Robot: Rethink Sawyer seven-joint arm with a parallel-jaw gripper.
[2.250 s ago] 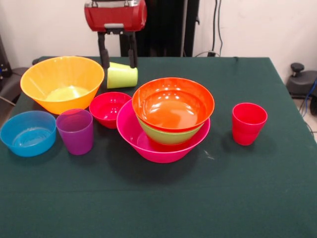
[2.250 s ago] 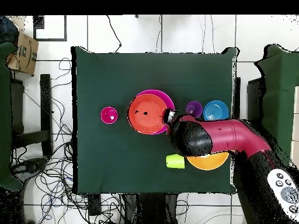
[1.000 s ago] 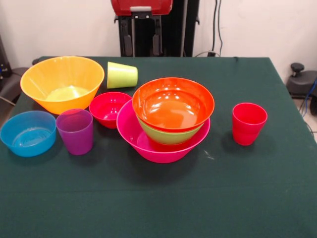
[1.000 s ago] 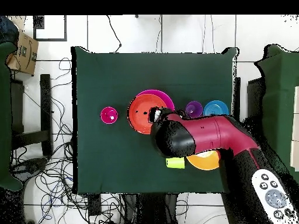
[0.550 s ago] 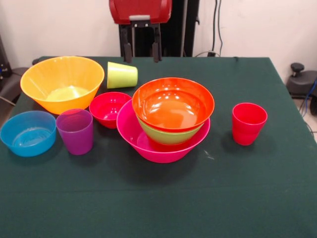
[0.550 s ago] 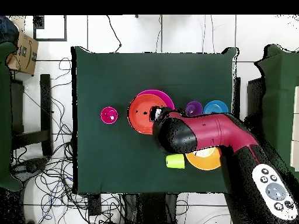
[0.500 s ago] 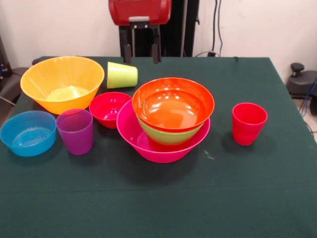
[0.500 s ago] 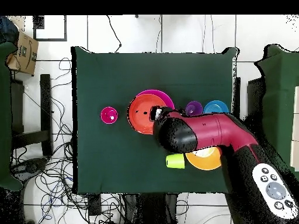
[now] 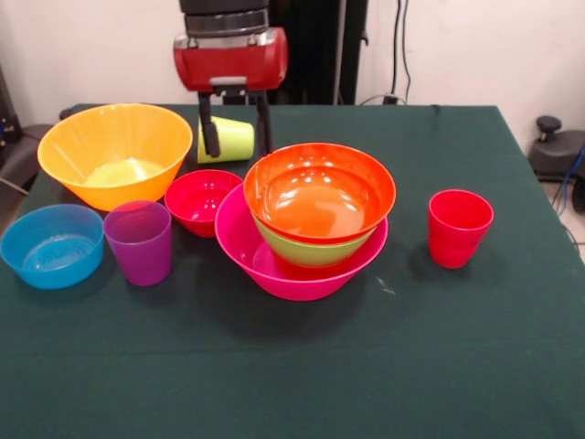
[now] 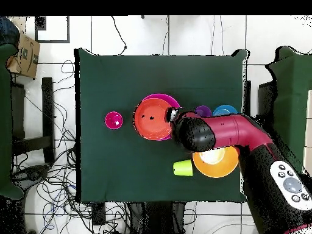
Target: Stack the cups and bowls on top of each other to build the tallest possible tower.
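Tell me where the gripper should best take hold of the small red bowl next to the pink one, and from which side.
Probably the small red bowl by its rim, from straight above, one finger inside and one outside. It sits upright with its mouth open. The tower crowds one side and the purple cup stands close in front, so the far rim, under the open gripper, looks freest.

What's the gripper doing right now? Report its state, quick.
Gripper: open, holding nothing; its two fingers hang apart in front of the lime green cup, which lies on its side on the table.
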